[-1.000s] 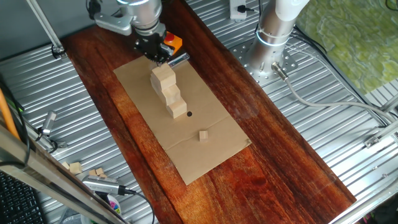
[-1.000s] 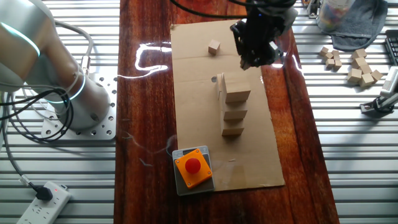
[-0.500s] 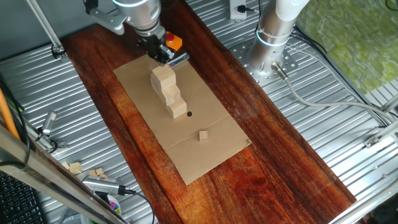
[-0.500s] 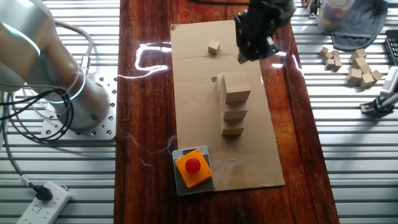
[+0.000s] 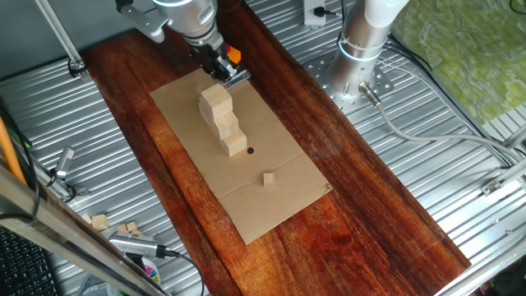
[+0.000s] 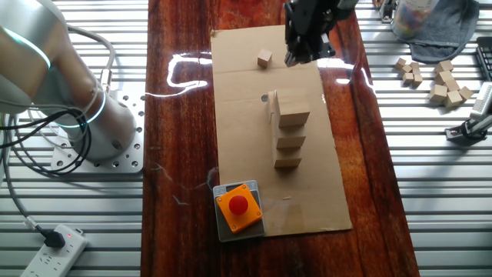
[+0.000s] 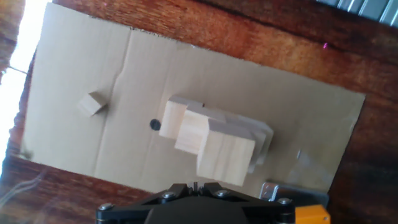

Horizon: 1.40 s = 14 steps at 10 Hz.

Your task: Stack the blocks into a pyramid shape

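You see the gripper above the stacked blocks at the frame's top, and its fingers are closed.

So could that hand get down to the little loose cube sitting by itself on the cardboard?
Probably yes. The little cube sits alone on the cardboard, apart from the stacked blocks, with nothing over it. The hand hangs above, close by.
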Each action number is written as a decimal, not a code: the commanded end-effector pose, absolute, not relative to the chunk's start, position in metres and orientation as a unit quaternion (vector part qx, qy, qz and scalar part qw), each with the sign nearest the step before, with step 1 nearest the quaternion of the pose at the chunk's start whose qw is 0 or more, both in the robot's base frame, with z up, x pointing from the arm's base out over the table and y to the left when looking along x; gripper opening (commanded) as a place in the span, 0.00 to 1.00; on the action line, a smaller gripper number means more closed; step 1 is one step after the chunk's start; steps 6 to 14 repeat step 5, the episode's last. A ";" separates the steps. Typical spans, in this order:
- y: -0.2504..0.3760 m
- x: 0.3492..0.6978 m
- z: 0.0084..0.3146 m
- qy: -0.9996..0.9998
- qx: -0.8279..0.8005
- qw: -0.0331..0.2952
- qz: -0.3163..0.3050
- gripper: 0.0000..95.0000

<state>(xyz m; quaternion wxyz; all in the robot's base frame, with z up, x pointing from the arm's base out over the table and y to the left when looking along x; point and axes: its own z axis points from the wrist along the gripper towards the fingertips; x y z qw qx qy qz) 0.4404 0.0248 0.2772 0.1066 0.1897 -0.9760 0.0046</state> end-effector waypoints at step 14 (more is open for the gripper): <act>0.028 0.434 0.280 -0.977 0.189 0.099 -0.011 0.00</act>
